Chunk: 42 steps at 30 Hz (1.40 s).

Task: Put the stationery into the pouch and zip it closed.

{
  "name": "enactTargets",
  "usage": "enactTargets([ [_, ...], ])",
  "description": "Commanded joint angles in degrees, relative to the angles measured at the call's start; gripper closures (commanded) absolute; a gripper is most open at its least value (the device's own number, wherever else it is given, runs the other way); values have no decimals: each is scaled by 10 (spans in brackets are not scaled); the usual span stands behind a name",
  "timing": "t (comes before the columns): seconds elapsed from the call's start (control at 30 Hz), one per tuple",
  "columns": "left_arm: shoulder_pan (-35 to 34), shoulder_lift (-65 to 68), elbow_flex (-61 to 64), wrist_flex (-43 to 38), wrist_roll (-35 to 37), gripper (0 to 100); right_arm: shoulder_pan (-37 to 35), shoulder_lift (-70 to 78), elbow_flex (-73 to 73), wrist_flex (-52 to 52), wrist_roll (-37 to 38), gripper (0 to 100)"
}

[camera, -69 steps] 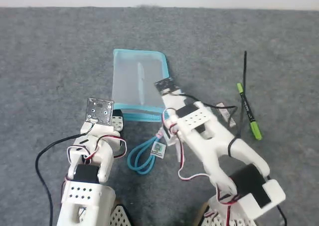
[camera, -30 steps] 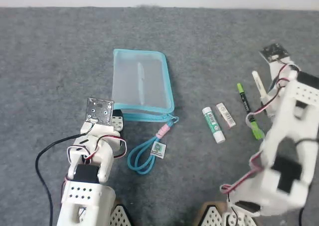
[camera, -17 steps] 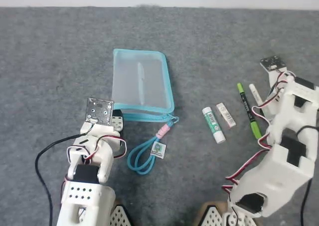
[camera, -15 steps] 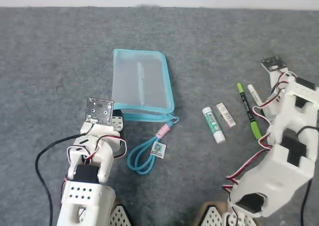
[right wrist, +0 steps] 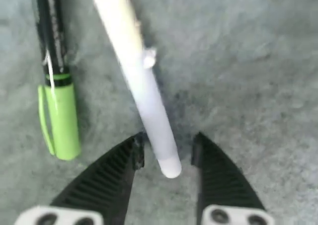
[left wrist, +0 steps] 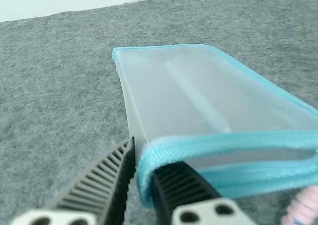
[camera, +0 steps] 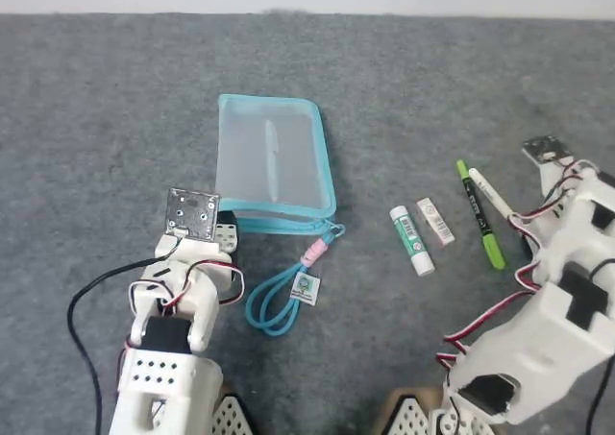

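- Left wrist view: the left claw (left wrist: 143, 158) is pinched on the blue zip edge of the pouch (left wrist: 198, 101), one finger on either side of its corner.
- The pouch is clear with blue trim. Its near end is held up off the grey counter (camera: 115, 99), about midway across and reaching toward the far edge.
- In the high view a blue cord loop (camera: 274, 301) trails from the pouch's near corner.
- The right claw (right wrist: 168, 143) is partly open. Its fingers straddle the end of a white pen (right wrist: 134, 61).
- Just beside the pen lies a green marker (right wrist: 57, 106).
- Toward the counter's right edge, between the pouch and the marker, a glue stick (camera: 411, 240) and a small white tube (camera: 435, 221) lie side by side.
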Motion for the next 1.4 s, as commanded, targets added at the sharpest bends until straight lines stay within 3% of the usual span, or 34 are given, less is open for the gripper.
enactTargets([
  [0.0, 0, -15, -7, 1, -8, 989, 1, -7, 26, -34, 4, 927],
  [0.27, 0, -15, -7, 1, -8, 989, -4, -32, 27, -36, -71, 991],
  [0.37, 0, -15, -7, 1, -8, 989, -7, -77, 29, 7, -113, 991],
  [0.63, 0, -15, -8, -1, -8, 989, -67, -253, 37, 144, -120, 991],
  [1.03, 1, -15, -9, -2, -6, 989, -303, -620, 250, 211, -203, 991],
  [1.37, 1, -15, -13, -16, -4, 989, -460, -775, 257, 307, -252, 991],
])
